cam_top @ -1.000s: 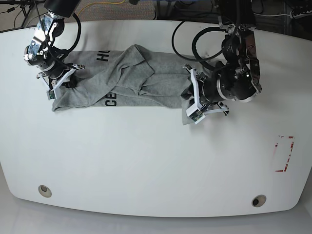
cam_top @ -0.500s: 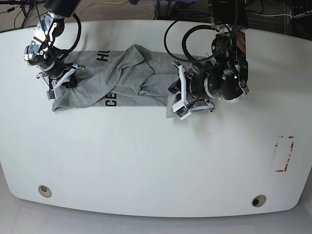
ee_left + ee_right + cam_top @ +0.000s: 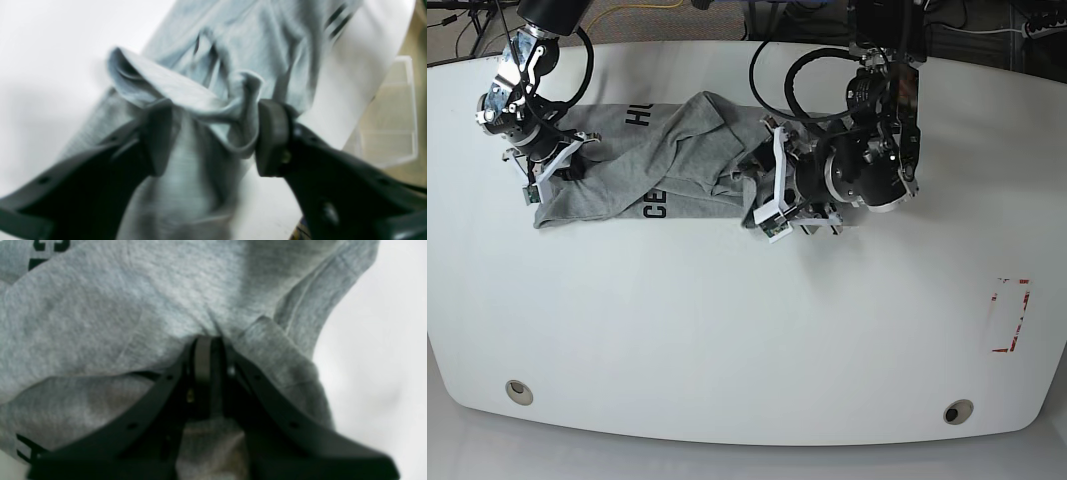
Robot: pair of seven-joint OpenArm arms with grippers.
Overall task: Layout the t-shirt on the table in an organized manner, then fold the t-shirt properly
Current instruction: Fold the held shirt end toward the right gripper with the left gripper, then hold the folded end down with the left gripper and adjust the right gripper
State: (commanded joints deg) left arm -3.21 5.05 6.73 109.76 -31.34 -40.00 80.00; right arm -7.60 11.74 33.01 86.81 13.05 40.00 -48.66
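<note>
The t-shirt (image 3: pixel 677 165) lies laid out in a long strip along the far side of the table (image 3: pixel 727 340) and is being folded; a fold is doubled over mid-garment and the black lettering (image 3: pixel 654 205) is partly covered.

Long axis runs left-right in the base view, between the two arms.

Right tool (image 3: pixel 205 350): jaws closed down tight, grey fabric pinched between them, at the shirt's end on the base view's left. Holds that end near the table.

Left tool (image 3: pixel 213 136): jaws partly apart, a rolled hem or edge of the shirt bunched in the gap and touching both pads. Wrist view is blurred; can't tell whether it's actually clamped or just cradling the cloth. It sits at the shirt's opposite end in the base view (image 3: pixel 772 195), and that end looks crumpled toward the middle.

Key relation: the shirt spans tool to tool, so folding means bringing an end inward along that axis. My read: the left arm has to carry its end inward over the shirt's middle.

Table is white, smooth and low-friction by the look of it. Plenty of bare surface on the near side, with two grommet holes (image 3: pixel 519 391) and a red-and-white mark (image 3: pixel 1010 315) well apart from the shirt.
</note>
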